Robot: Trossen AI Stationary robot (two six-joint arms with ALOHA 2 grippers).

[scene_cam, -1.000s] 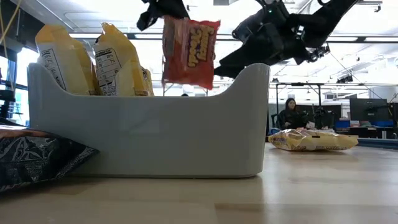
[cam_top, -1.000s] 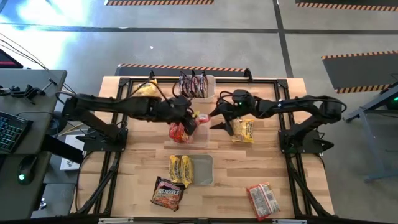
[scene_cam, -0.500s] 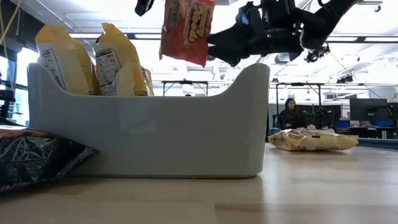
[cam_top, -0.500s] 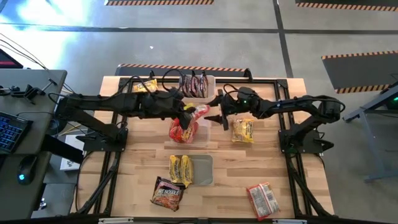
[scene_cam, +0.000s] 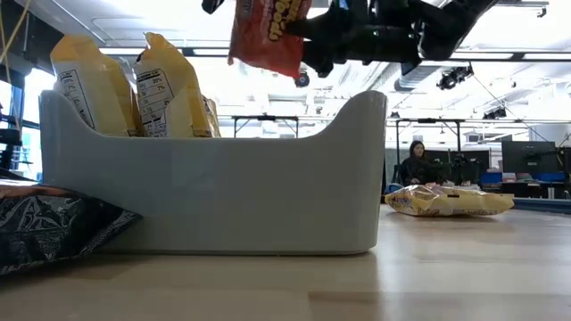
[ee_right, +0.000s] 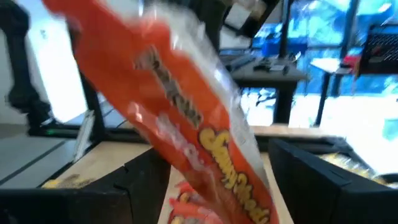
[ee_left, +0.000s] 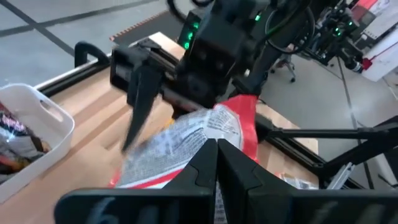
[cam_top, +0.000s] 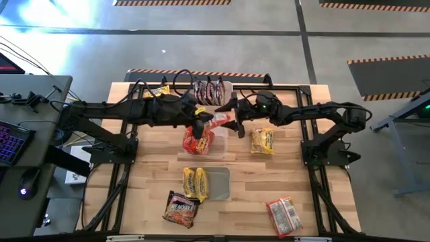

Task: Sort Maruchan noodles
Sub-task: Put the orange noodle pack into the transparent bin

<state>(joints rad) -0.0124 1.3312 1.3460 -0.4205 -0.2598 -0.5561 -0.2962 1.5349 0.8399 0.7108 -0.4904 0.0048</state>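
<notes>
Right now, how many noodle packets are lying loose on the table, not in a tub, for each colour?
Yellow packets: 2
Red packet: 1
Dark brown packet: 1
Total: 4

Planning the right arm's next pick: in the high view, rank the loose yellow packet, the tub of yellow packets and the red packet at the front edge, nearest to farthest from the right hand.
From the right hand:
1. Loose yellow packet, just right of it.
2. Tub of yellow packets, toward the front, middle.
3. Red packet, front right edge.
</notes>
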